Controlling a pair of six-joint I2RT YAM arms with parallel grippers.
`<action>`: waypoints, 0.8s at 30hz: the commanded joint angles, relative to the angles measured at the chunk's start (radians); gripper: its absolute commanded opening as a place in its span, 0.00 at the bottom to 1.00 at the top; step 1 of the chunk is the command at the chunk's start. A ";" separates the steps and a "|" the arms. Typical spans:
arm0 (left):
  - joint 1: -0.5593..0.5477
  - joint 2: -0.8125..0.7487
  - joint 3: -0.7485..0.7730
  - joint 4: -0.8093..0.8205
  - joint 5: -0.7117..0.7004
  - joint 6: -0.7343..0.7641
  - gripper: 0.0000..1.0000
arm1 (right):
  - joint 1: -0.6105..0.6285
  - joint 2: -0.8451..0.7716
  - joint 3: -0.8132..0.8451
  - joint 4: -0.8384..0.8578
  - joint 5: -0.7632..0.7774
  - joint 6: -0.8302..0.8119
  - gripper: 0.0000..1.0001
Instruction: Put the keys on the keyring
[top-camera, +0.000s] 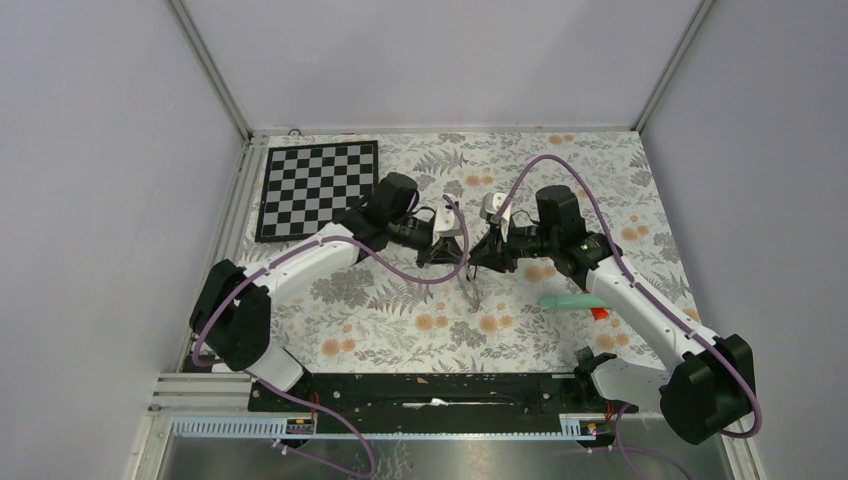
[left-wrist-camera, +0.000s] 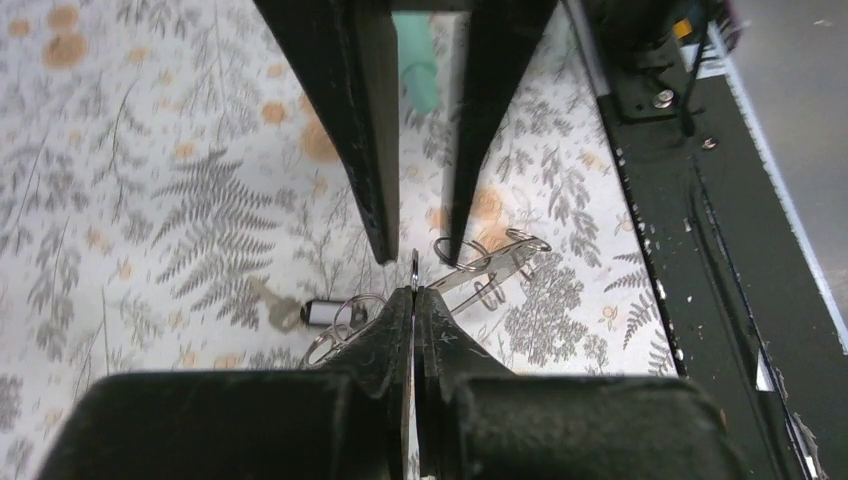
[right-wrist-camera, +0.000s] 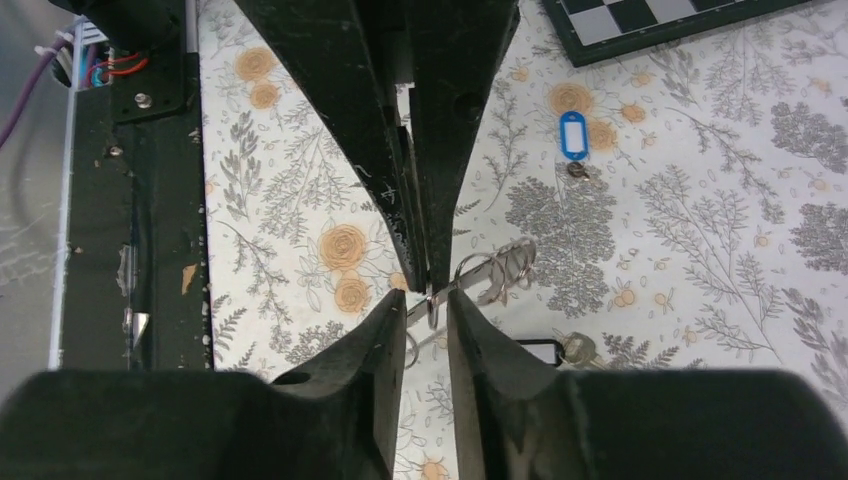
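Left claw (left-wrist-camera: 414, 295) pinches keyring (left-wrist-camera: 414, 265) by its thin edge; right claw (right-wrist-camera: 428, 300) slightly spread around it. Black-tagged key (right-wrist-camera: 578, 348) lies near on worktop (right-wrist-camera: 720, 260); blue-tagged key (right-wrist-camera: 572, 136) in open room, nearer board (right-wrist-camera: 680, 15) edge.

Both arms are built alike. The left arm (top-camera: 300, 262) and the right arm (top-camera: 640, 305) each have smooth white link shells set between bulky matte-black joint housings (top-camera: 235, 318). A purple cable (top-camera: 400, 272) runs along each arm from base to wrist. Both bases are bolted to a black rail (top-camera: 440, 390) dotted with silver screws (left-wrist-camera: 665, 98), with thin red wires (right-wrist-camera: 115, 66) at one end. The left hand (left-wrist-camera: 414, 292) has 2 long, black, tapering fingers (left-wrist-camera: 385, 335), scuffed and flecked with pale scratches. The right hand (right-wrist-camera: 428, 300) has the same 2 black wedges.
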 joint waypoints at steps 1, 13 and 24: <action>-0.027 -0.007 0.141 -0.204 -0.230 0.035 0.00 | -0.004 -0.036 0.002 0.032 0.045 -0.044 0.46; -0.104 0.058 0.340 -0.476 -0.329 -0.026 0.00 | -0.004 -0.033 0.018 0.046 0.026 -0.021 0.61; -0.102 0.009 0.274 -0.421 -0.221 0.008 0.00 | -0.011 -0.043 0.004 0.046 -0.019 -0.028 0.52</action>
